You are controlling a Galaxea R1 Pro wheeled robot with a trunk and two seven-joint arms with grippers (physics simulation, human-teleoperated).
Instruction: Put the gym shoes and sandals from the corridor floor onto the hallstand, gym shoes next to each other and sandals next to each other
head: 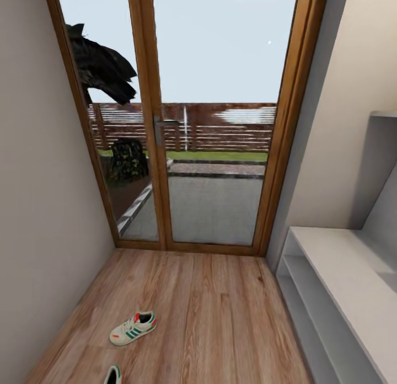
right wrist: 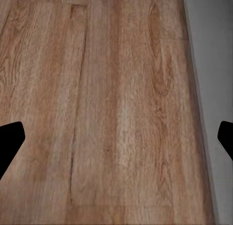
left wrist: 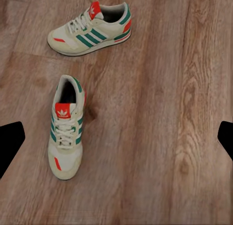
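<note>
At the far end of the corridor a glazed door closes off the view; wood floor (head: 209, 318) runs up to it, grey shoe rack (head: 331, 262) along the right wall.

Both gym shoes are on the floor, left of centre. One shoe (head: 133, 328) lies whole in the head view, on a diagonal, toe toward the left wall. The second shoe (head: 113, 375) is cut by the lower edge of that view — only its heel end shows. No sandals seen from here.

Left wrist camera looks straight down on the pair. My left gripper (left wrist: 116, 137) has its fingers spread wide, nothing between them — a dark fingertip at each side edge of that picture. The nearer shoe (left wrist: 66, 130) sits between the fingertips but off toward one of them, not under the midpoint. Its long axis runs roughly square to the line joining the fingers, which suits a grip across its width. The other shoe (left wrist: 92, 28) lies beyond it, apart from it, turned nearly crosswise to the first.

Right gripper (right wrist: 116, 137) is likewise spread and empty, over bare planks with the rack's grey edge (right wrist: 213, 65) just beside it.

Judgement: left arm is the nearer one for either shoe; the right is better placed for the rack. Height above the shoe I can't judge well from this camera. Next move calls for a sideways shift to centre the nearer shoe before I descend.
</note>
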